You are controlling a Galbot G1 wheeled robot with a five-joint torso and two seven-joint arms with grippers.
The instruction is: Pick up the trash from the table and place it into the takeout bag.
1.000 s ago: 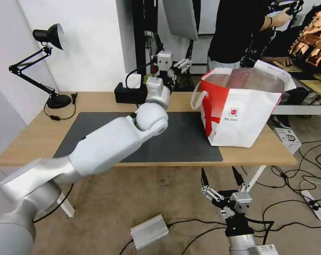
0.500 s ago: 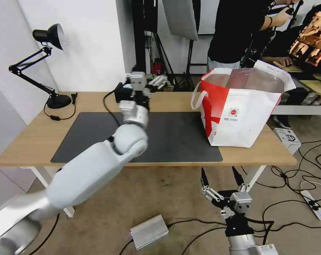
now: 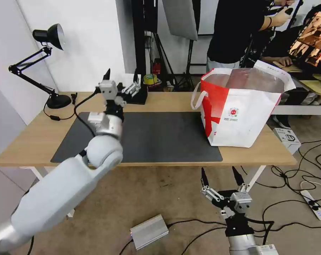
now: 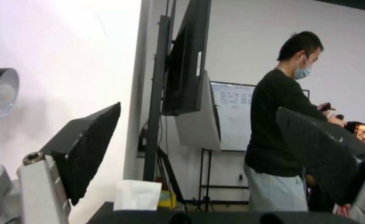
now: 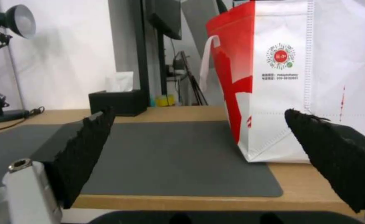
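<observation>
In the head view, the long light-wood table (image 3: 36,141) with its large dark grey mat (image 3: 160,136) spans the middle of the frame. The big boxy white takeout bag with a red side panel (image 3: 240,109) is stood upright at the centre right, partly on the mat's right edge, its mouth held wide so that things can be dropped in from above. No bowl or cup is seen on the mat; the trash is judged to be inside the bag already, though its contents are hidden. The left gripper (image 3: 119,85) is raised at the upper left of centre, above the mat's far edge, its fingers spread apart and empty, just in front of the black tissue box (image 3: 139,95). The black desk lamp (image 3: 49,35) is kept at the upper left. The right gripper (image 3: 220,179) is parked at the lower right, below the table edge, its 2 fingers apart and holding nothing.

In the left wrist view, the 2 black pads (image 4: 87,149) are seen wide apart, with only the room between them.

In the right wrist view, the gripper's pads (image 5: 82,149) are likewise apart, aimed level across the table at the bag in the upper right.
</observation>
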